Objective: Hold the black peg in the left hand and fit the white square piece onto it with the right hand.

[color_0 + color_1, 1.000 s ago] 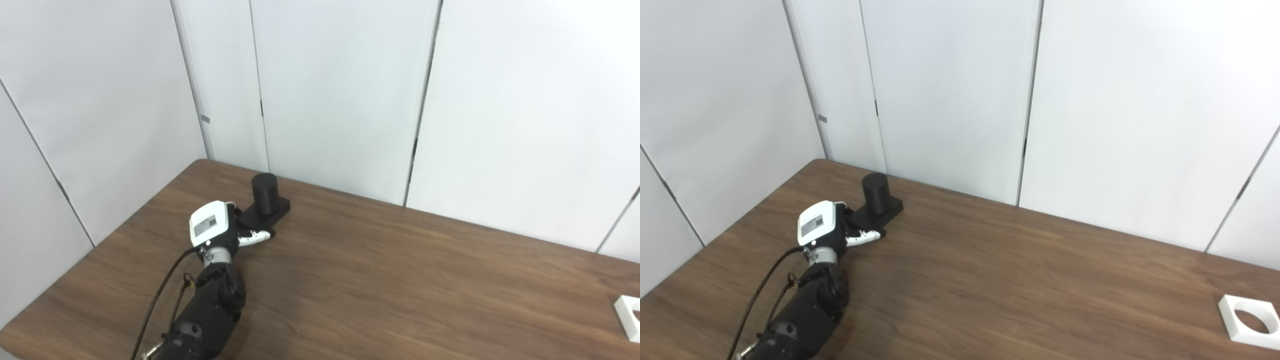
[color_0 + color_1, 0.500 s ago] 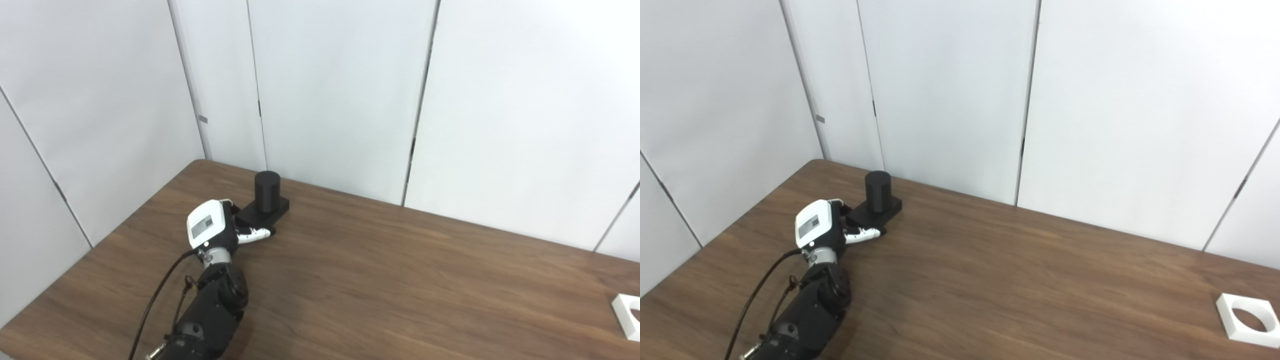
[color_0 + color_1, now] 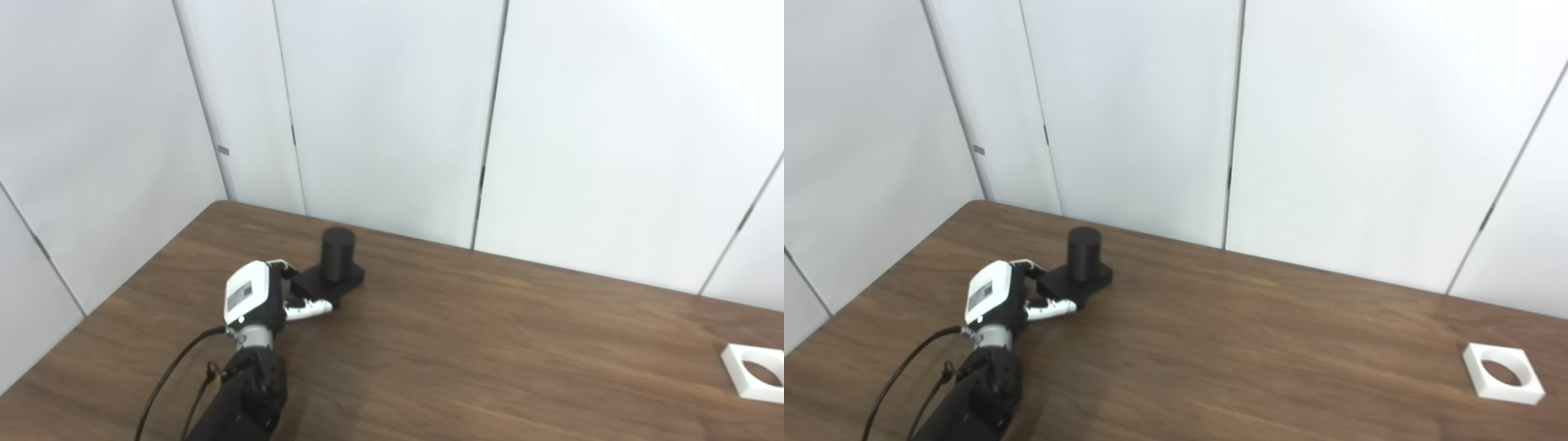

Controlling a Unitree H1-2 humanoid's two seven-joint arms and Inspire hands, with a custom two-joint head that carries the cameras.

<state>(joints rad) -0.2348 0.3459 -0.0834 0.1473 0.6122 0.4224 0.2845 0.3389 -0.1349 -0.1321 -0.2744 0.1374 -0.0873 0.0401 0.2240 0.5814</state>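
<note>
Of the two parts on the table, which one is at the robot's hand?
The black peg, standing on its square base at the left hand. The white square piece lies alone near the table's right edge.

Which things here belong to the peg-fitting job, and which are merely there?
Job:
black peg on its square base
white square piece with a round hole
left hand, at the peg's base

Merely there:
wooden table
white wall panels

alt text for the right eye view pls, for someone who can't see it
The robot's left hand reaches to the square base of an upright black peg near the back left of a brown wooden table. A white square piece with a round hole lies flat far right; white wall panels stand behind.
</note>
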